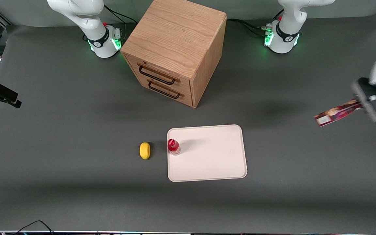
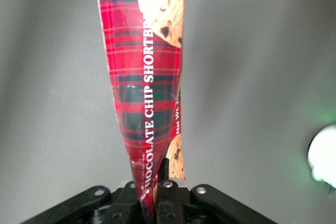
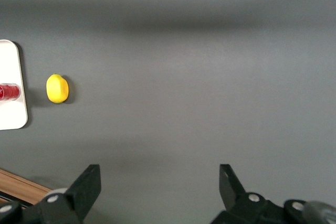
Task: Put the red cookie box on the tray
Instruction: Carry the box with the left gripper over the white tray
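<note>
My left gripper (image 1: 360, 105) hangs in the air at the working arm's end of the table, shut on one end of the red cookie box (image 1: 336, 113). The box is lifted off the table and slopes down toward its white end, which points toward the tray (image 1: 222, 163). In the left wrist view the gripper (image 2: 157, 190) pinches the box (image 2: 149, 77), a red tartan carton with cookie pictures, between its fingers. The cream-white tray lies flat mid-table, well away from the box. A small red-capped bottle (image 1: 173, 146) stands on the tray at its edge toward the parked arm.
A wooden two-drawer cabinet (image 1: 175, 49) stands farther from the front camera than the tray. A yellow lemon-like object (image 1: 145, 150) lies on the table beside the tray, toward the parked arm's end. The tray edge (image 3: 16, 114), bottle (image 3: 8, 92) and yellow object (image 3: 57, 88) show in the right wrist view.
</note>
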`<action>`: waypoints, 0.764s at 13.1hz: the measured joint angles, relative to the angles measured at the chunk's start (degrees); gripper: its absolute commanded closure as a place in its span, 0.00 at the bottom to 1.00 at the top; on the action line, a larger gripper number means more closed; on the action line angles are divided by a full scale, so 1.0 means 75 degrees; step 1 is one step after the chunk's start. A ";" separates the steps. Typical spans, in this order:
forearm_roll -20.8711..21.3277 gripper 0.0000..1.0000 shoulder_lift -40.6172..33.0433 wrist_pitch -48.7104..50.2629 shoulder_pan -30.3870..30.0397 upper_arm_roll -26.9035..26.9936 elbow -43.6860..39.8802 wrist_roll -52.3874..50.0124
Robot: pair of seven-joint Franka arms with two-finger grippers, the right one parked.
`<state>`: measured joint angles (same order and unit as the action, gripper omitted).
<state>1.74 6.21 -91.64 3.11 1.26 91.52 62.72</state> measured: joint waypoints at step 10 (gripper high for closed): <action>0.0039 1.00 0.1766 -0.2321 0.0199 -0.3039 0.0027 -0.9711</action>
<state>2.04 19.45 -109.05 4.60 -21.53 91.72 -10.11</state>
